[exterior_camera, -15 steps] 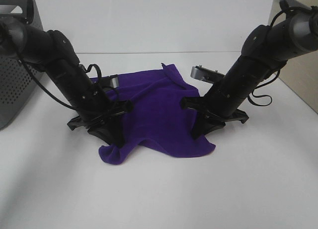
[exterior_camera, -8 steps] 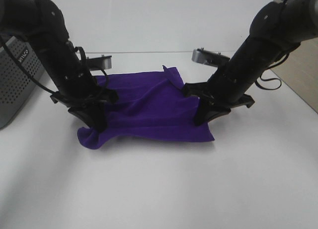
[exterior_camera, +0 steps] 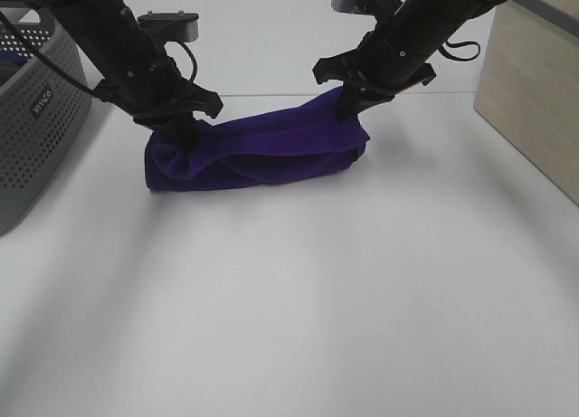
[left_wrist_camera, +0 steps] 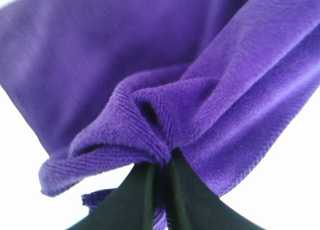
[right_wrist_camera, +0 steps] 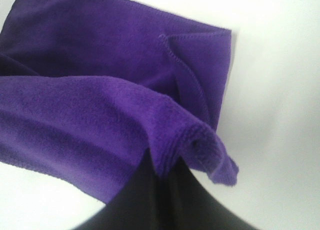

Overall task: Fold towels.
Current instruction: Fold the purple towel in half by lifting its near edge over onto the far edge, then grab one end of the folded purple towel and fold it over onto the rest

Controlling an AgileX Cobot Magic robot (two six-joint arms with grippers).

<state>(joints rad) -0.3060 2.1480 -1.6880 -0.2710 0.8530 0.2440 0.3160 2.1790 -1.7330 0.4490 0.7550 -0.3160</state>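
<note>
A deep purple towel (exterior_camera: 262,150) hangs doubled over between my two grippers at the far side of the white table, its lower fold resting on the surface. My left gripper (exterior_camera: 181,132) is shut on the towel's left corner; in the left wrist view the bunched cloth (left_wrist_camera: 165,115) is pinched between the black fingers (left_wrist_camera: 135,195). At the towel's right end my right gripper (exterior_camera: 348,105) is shut on the other corner, and the right wrist view shows the towel's hemmed edge (right_wrist_camera: 190,135) clamped in the fingers (right_wrist_camera: 160,195). No tag shows.
A grey perforated basket (exterior_camera: 36,118) stands at the far left of the table. A light wooden cabinet (exterior_camera: 534,82) rises at the right edge. White tabletop (exterior_camera: 298,299) stretches in front of the towel.
Both grippers have risen and moved to the back of the table, carrying the front edge of the towel up and over the rest. The flat towel is now a doubled roll.
</note>
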